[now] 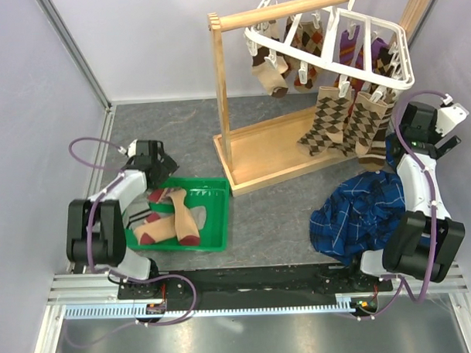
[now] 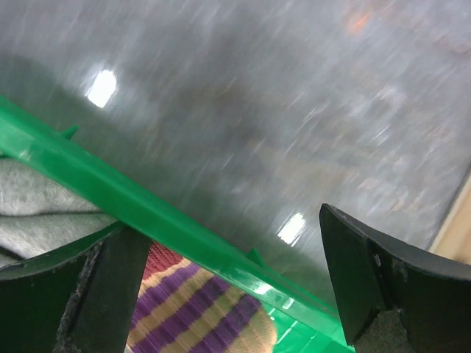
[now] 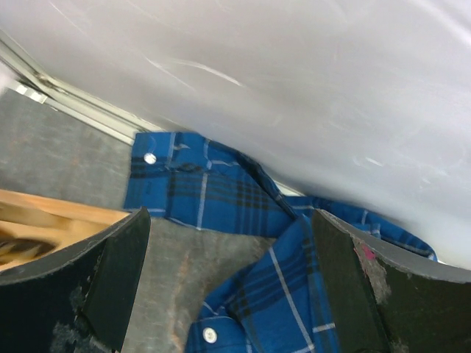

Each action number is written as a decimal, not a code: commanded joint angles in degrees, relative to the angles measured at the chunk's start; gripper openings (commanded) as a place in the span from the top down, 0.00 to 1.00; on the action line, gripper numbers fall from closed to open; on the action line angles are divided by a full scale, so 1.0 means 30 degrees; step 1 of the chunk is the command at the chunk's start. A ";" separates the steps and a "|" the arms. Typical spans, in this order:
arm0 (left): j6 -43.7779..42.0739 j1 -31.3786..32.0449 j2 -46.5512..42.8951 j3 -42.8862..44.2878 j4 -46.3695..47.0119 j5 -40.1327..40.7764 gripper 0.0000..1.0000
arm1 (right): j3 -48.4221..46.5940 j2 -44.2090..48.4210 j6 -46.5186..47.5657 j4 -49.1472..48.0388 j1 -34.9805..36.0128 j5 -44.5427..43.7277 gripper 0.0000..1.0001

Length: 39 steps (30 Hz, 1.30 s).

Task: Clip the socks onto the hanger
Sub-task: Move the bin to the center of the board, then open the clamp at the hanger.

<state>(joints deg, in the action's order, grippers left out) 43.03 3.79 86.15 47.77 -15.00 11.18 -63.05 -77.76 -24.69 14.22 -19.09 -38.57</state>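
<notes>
Pale lavender walls [image 1: 138, 40] around a grey tabletop [image 1: 275, 214]

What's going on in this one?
The left gripper, fingers open, hovers over the rim of the green bin, where tan and maroon socks lie loose. The right gripper, open and empty, is above the blue plaid cloth. The white hanger hangs from the wooden rail with argyle socks already hanging from it.
</notes>
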 commanded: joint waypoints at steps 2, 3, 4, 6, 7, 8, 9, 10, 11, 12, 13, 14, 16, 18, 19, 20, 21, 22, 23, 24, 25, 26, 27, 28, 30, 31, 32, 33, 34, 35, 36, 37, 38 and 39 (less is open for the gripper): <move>-0.3381 -0.0385 0.2715 0.4140 0.2891 -0.1381 0.00 | 0.1063 0.0049 -0.0354 -0.0901 -0.0023 -0.0388 0.02; -0.3762 -0.0414 0.3241 0.5190 0.2979 -0.1673 0.00 | 0.1238 0.0137 -0.0413 -0.0901 -0.0023 -0.0097 0.02; -0.4404 -0.0443 0.4059 0.5751 0.3183 -0.1763 0.00 | 0.1298 0.0195 -0.0471 -0.0901 -0.0023 0.0022 0.02; -0.4877 -0.0531 0.5087 0.7561 0.3185 -0.2432 0.00 | 0.1532 0.0400 -0.0706 -0.0901 -0.0052 0.0285 0.02; -0.5198 -0.0532 0.5962 0.8182 0.3185 -0.2757 0.00 | 0.1591 0.0488 -0.0764 -0.0901 -0.0023 0.0461 0.02; -0.5317 -0.0561 0.6406 0.8798 0.3243 -0.3137 0.00 | 0.1679 0.0547 -0.0794 -0.0814 -0.0023 0.0492 0.02; -0.5347 -0.0561 0.6759 0.9993 0.3244 -0.4040 0.00 | 0.1796 0.0751 -0.0910 -0.0756 -0.0023 0.0521 0.02; -0.5377 -0.0561 0.7458 1.0585 0.3244 -0.4542 0.00 | 0.1855 0.0898 -0.0940 -0.0697 -0.0023 0.0609 0.02; -0.5377 -0.0561 0.7697 1.1113 0.3244 -0.5011 0.00 | 0.1913 0.0986 -0.0999 -0.0580 -0.0023 0.0696 0.02; -0.5377 -0.0561 0.7903 1.1930 0.3215 -0.5538 0.00 | 0.2030 0.1248 -0.1115 -0.0434 -0.0023 0.0726 0.02; -0.5377 -0.0561 0.7992 1.2229 0.3214 -0.5659 0.00 | 0.2060 0.1396 -0.1204 -0.0259 -0.0023 0.0843 0.02; -0.5435 -0.0561 0.7906 1.2435 0.3214 -0.5718 0.00 | 0.2089 0.1542 -0.1291 0.0178 -0.0023 0.0931 0.02; -0.5668 -0.0561 0.7497 1.2554 0.3244 -0.5719 0.00 | 0.2148 0.2098 -0.1555 0.0620 -0.0023 0.1136 0.02; -0.5903 -0.0561 0.6619 1.2350 0.3243 -0.5660 0.00 | 0.2119 0.2770 -0.1614 0.1322 -0.0023 0.1574 0.02; -0.6223 -0.0561 0.6239 1.2262 0.3244 -0.5660 0.00 | 0.2119 0.3006 -0.1731 0.1615 -0.0023 0.1721 0.02; -0.6343 -0.0561 0.5858 1.2174 0.3215 -0.5689 0.00 | 0.2032 0.3444 -0.1819 0.2227 -0.0023 0.2071 0.02; -0.6431 -0.0532 0.5071 1.1970 0.2982 -0.5544 0.00 | 0.1857 0.3651 -0.1878 0.2552 -0.0052 0.2277 0.02; -0.6316 -0.0561 0.4657 1.1910 0.2661 -0.5398 0.00 | 0.1710 0.3885 -0.1936 0.2933 -0.0023 0.2453 0.02; -0.6140 -0.0532 0.4247 1.1822 0.2339 -0.5252 0.00 | 0.1564 0.4119 -0.2053 0.3720 -0.0023 0.2571 0.02; -0.5820 -0.0532 0.3344 1.1502 0.1959 -0.5192 0.00 | 0.1301 0.4673 -0.2025 0.4017 -0.0023 0.2659 0.02; -0.5584 -0.0532 0.2870 1.1238 0.1839 -0.5104 0.00 | 0.1212 0.4997 -0.2025 0.4368 0.0006 0.2689 0.02; -0.5263 -0.0532 0.2286 1.0858 0.1751 -0.4988 0.00 | 0.1124 0.5639 -0.1938 0.4952 0.0123 0.2719 0.02; -0.4767 -0.0532 0.1787 1.0071 0.1663 -0.5015 0.00 | 0.0891 0.5935 -0.1821 0.5219 0.0240 0.2690 0.02; -0.4559 -0.0503 0.0680 0.9658 0.1662 -0.5074 0.00 | 0.0802 0.6315 -0.1646 0.5483 0.0415 0.2602 0.02; -0.4062 -0.0502 -0.0294 0.8576 0.1458 -0.4958 0.00 | 0.0480 0.7486 -0.0918 0.6245 0.1088 0.2194 0.02; -0.4001 -0.0502 -0.1110 0.8337 0.0848 -0.4928 0.00 | 0.0391 0.7897 -0.0534 0.6450 0.1352 0.1611 0.02; -0.3913 -0.0502 -0.1409 0.8190 0.0464 -0.4957 0.00 | 0.0042 0.8655 -0.0154 0.6916 0.2021 0.1171 0.02; -0.3738 -0.0502 -0.1760 0.7928 0.0142 -0.5015 0.00 | -0.0135 0.9069 0.0778 0.7153 0.2376 0.0876 0.02; -0.3678 -0.0502 -0.2372 0.7809 -0.0181 -0.5074 0.00 | -0.0311 0.9450 0.1281 0.7329 0.2699 0.0960 0.02; -0.3678 -0.0473 -0.2726 0.7634 -0.0590 -0.5161 0.00 | -0.0748 1.0208 0.1924 0.7621 0.3398 0.1077 0.02; -0.3823 -0.0415 -0.3020 0.7429 -0.0913 -0.5191 0.00 | -0.0984 1.0622 0.2423 0.7769 0.3724 0.1368 0.02; -0.3940 -0.0385 -0.3313 0.7427 -0.1264 -0.5162 0.00 | -0.1161 1.1032 0.3820 0.7799 0.4017 0.2183 0.02; -0.4086 -0.0240 -0.3896 0.7456 -0.1964 -0.5075 0.00 | -0.1597 1.1790 0.4357 0.7858 0.4571 0.3497 0.02; -0.4407 -0.0152 -0.4192 0.7514 -0.2319 -0.4987 0.00 | -0.1776 1.2117 0.4739 0.7916 0.4867 0.4061 0.02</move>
<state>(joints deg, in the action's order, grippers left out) 29.89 2.46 77.60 70.91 -15.40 -4.54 -63.81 -46.15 -20.03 35.55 -7.70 -32.10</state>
